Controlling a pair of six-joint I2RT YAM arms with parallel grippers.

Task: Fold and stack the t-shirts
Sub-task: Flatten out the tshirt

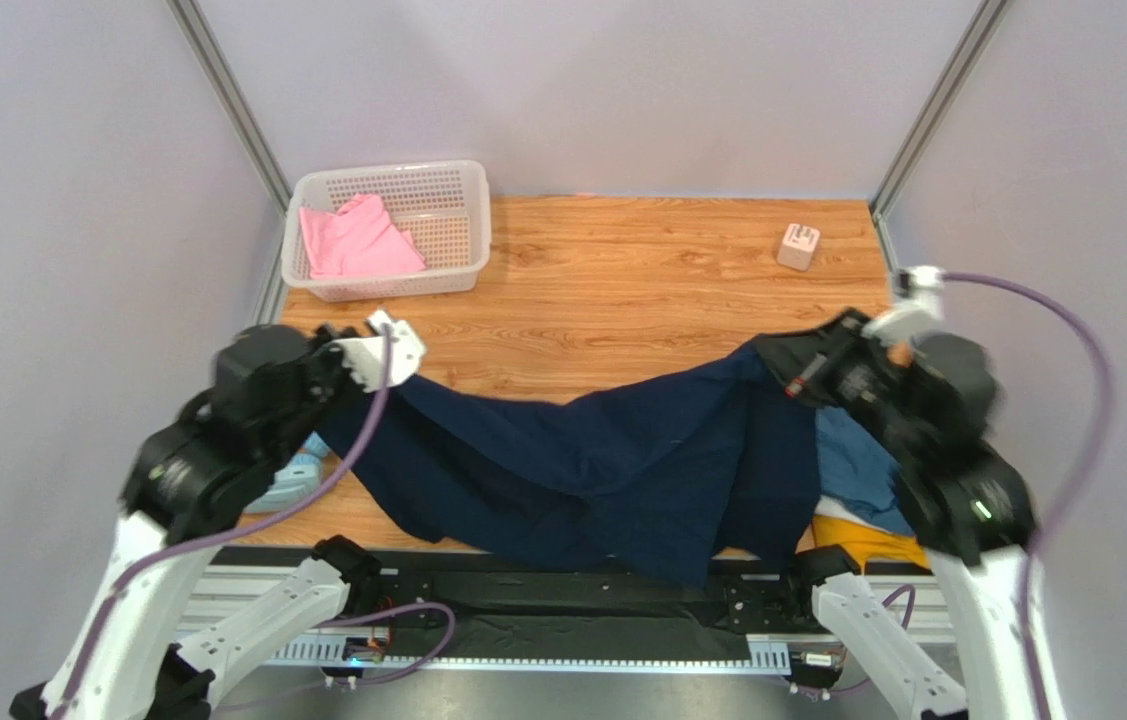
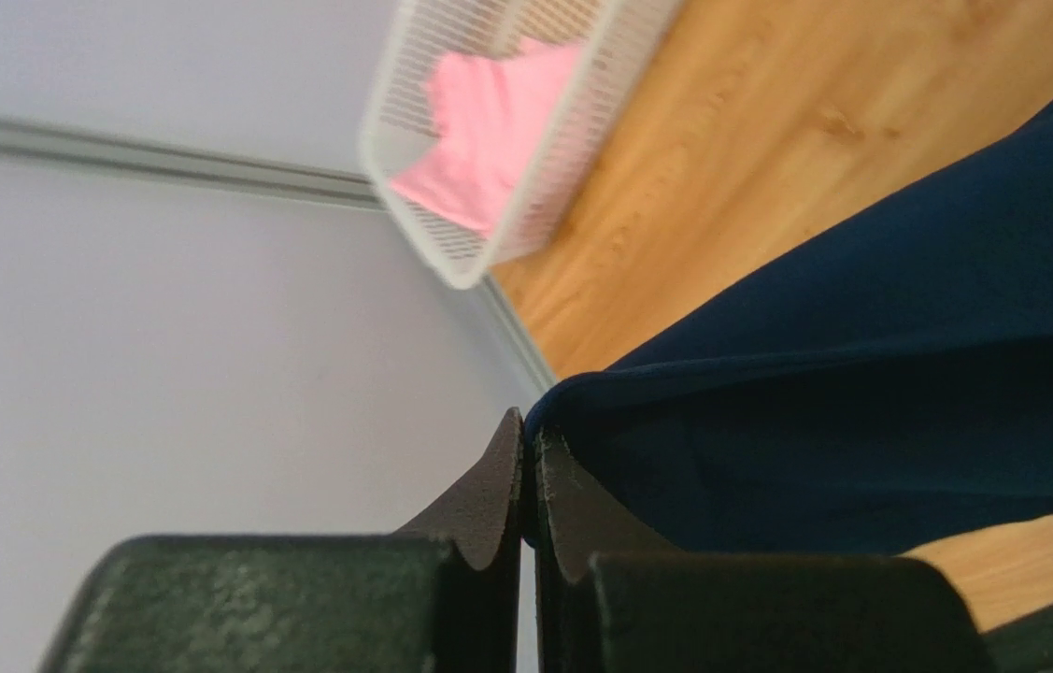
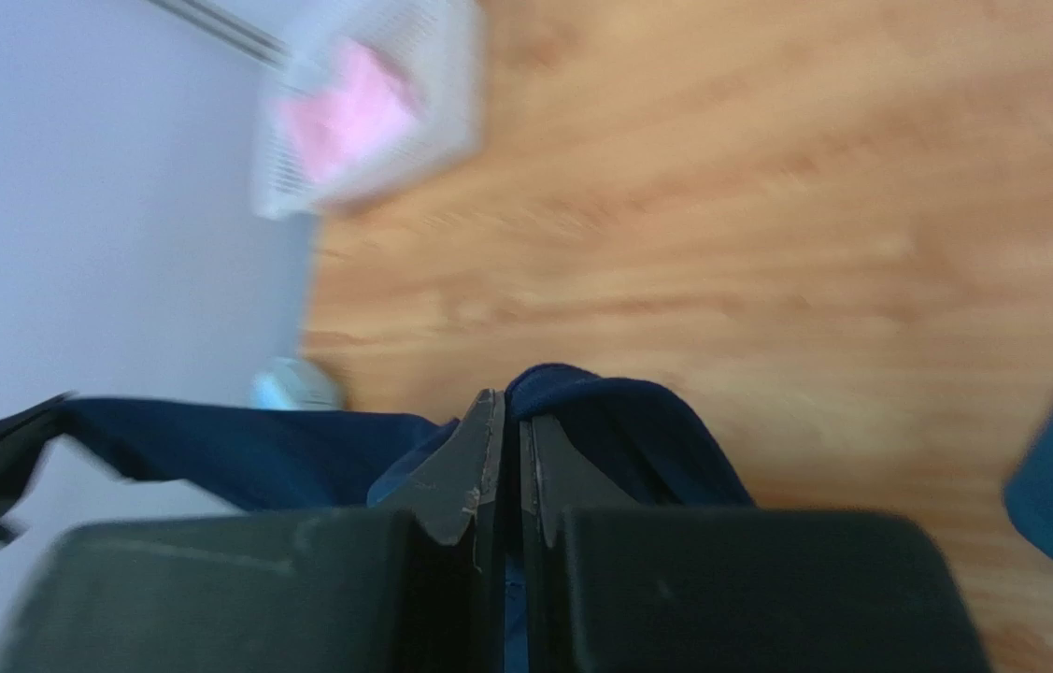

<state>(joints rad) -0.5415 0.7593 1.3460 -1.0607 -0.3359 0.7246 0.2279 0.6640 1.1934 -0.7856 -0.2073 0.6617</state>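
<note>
The dark navy t-shirt (image 1: 599, 465) hangs stretched between both arms above the wooden table, sagging in the middle, its lower edge over the near table edge. My left gripper (image 1: 368, 378) is shut on its left end (image 2: 827, 379); my left gripper (image 2: 529, 446) pinches the cloth edge. My right gripper (image 1: 783, 365) is shut on its right end; my right gripper (image 3: 512, 421) holds a navy fold (image 3: 616, 421). A pink t-shirt (image 1: 356, 240) lies in the white basket (image 1: 464, 188). A teal t-shirt (image 1: 858, 477) lies over a mustard one (image 1: 873, 543) under the right arm.
The basket stands at the far left corner, also in the left wrist view (image 2: 490, 260). A small pale cube (image 1: 798, 246) sits at the far right. A light blue-white thing (image 1: 288, 483) lies under the left arm. Grey walls enclose three sides.
</note>
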